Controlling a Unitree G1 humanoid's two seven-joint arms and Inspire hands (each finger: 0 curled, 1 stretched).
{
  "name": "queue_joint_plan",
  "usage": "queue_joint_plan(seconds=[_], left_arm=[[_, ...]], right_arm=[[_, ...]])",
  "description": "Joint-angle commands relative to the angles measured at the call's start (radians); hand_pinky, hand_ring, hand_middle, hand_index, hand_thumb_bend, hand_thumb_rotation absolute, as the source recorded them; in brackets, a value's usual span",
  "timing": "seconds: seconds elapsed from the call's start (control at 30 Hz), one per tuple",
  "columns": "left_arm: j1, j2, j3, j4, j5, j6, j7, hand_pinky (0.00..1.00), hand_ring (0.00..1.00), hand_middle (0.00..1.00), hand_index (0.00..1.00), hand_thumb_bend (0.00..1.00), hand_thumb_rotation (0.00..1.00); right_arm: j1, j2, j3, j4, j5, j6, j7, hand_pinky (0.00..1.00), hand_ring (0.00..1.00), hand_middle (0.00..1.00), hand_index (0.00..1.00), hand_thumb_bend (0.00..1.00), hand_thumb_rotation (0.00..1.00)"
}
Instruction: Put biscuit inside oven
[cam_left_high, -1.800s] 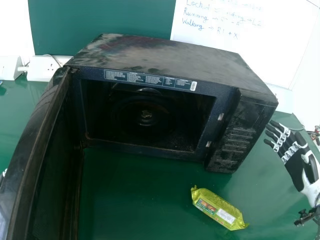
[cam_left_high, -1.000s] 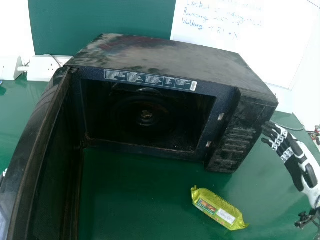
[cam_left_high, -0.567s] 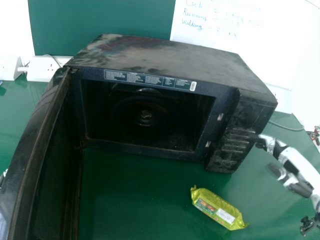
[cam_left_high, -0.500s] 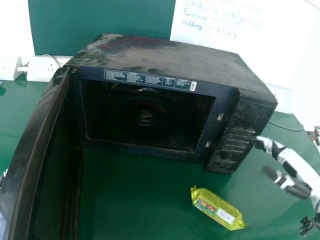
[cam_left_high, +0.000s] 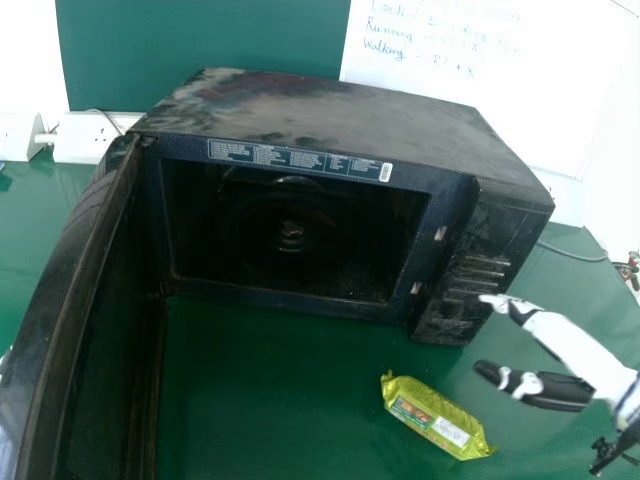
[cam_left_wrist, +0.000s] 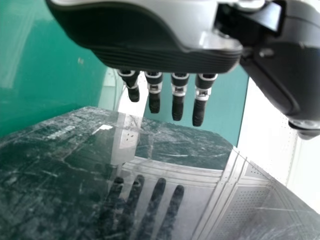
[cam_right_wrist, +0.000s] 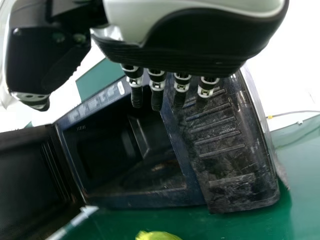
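R hand (cam_left_high: 580, 345) is wide rn, fingers straight w/ thumb well apart, tips near the control panel (cam_left_high: 465, 280), can't tell if touching. Biscuit pack (cam_left_high: 435, 418) is lying on the bench (cam_left_high: 270, 400) near that thumb, in front of the oven (cam_left_high: 340, 115), i.e. farther from the bench's back edge, w/ the oven door (cam_left_high: 75, 290) swung open on the L. L hand (cam_left_wrist: 150, 45) is in the L wrist view, fingers straight too, above a dark shiny surface (cam_left_wrist: 55, 175).

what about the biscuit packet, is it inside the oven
No, the biscuit packet lies on the green table, outside the open oven.
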Motion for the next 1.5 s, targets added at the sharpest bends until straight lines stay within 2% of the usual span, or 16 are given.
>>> queue_joint_plan(seconds=[0.0,0.13,0.23,0.4,0.47,0.6,0.7,0.8,0.87,1.07,1.17,1.33,1.47], left_arm=[[0.000,-0.003,0.006,0.004,-0.005,-0.016,-0.003,0.72,0.76,0.81,0.85,1.00,0.90],[0.005,-0.001,0.001,-0.008,-0.011,-0.009,0.001,0.73,0.79,0.84,0.87,1.00,0.93],[0.009,0.000,0.001,-0.013,-0.009,-0.009,0.001,0.76,0.82,0.86,0.89,1.00,0.90],[0.019,-0.001,0.004,-0.014,-0.013,-0.008,0.000,0.73,0.81,0.84,0.87,1.00,0.84],[0.019,-0.002,0.005,-0.010,-0.014,-0.011,-0.002,0.71,0.79,0.83,0.85,1.00,0.86],[0.020,-0.005,0.007,0.000,-0.013,-0.018,-0.007,0.73,0.80,0.85,0.87,1.00,0.93],[0.022,-0.007,0.003,-0.004,-0.009,-0.020,-0.007,0.73,0.81,0.86,0.88,1.00,0.91],[0.024,-0.008,0.001,-0.005,-0.011,-0.022,-0.013,0.83,0.86,0.90,0.93,1.00,0.93],[0.026,-0.006,-0.001,-0.005,-0.017,-0.021,-0.019,0.83,0.86,0.90,0.93,1.00,0.91],[0.025,-0.005,0.002,-0.003,-0.015,-0.019,-0.019,0.78,0.84,0.89,0.92,1.00,0.94],[0.020,-0.003,0.004,0.003,-0.013,-0.024,-0.023,0.75,0.82,0.88,0.91,1.00,0.96],[0.017,-0.002,0.006,-0.004,-0.003,-0.020,-0.011,0.77,0.84,0.89,0.91,1.00,0.94],[0.015,-0.001,0.007,-0.003,-0.008,-0.019,-0.011,0.77,0.84,0.89,0.91,1.00,0.94]], right_arm=[[0.009,-0.038,0.004,-0.034,-0.037,0.017,-0.012,1.00,1.00,1.00,1.00,0.84,0.98],[0.017,-0.067,0.008,-0.070,-0.075,0.032,-0.004,1.00,1.00,1.00,1.00,0.84,0.98],[0.015,-0.090,0.024,-0.080,-0.085,0.047,0.009,1.00,1.00,1.00,1.00,0.84,0.98],[0.006,-0.120,0.058,-0.104,-0.136,0.041,0.000,1.00,1.00,1.00,1.00,0.85,0.97],[-0.002,-0.118,0.078,-0.111,-0.171,0.035,-0.019,1.00,1.00,1.00,1.00,0.84,0.97],[-0.023,-0.123,0.132,-0.126,-0.274,0.051,-0.053,1.00,1.00,1.00,1.00,0.83,0.98],[-0.030,-0.124,0.176,-0.140,-0.340,0.066,-0.067,1.00,1.00,1.00,1.00,0.83,0.98],[-0.030,-0.139,0.220,-0.191,-0.390,0.130,-0.032,1.00,1.00,1.00,1.00,0.83,0.97],[-0.026,-0.132,0.247,-0.213,-0.423,0.153,-0.032,1.00,1.00,1.00,1.00,0.83,0.98],[0.007,-0.103,0.298,-0.291,-0.498,0.234,-0.027,1.00,1.00,1.00,1.00,0.85,0.97],[0.023,-0.083,0.310,-0.311,-0.535,0.253,-0.047,1.00,1.00,1.00,1.00,0.85,0.97],[0.034,-0.067,0.321,-0.334,-0.575,0.286,-0.050,1.00,1.00,1.00,1.00,0.84,0.99],[0.042,-0.067,0.330,-0.324,-0.594,0.278,-0.062,1.00,1.00,1.00,1.00,0.84,0.98]])
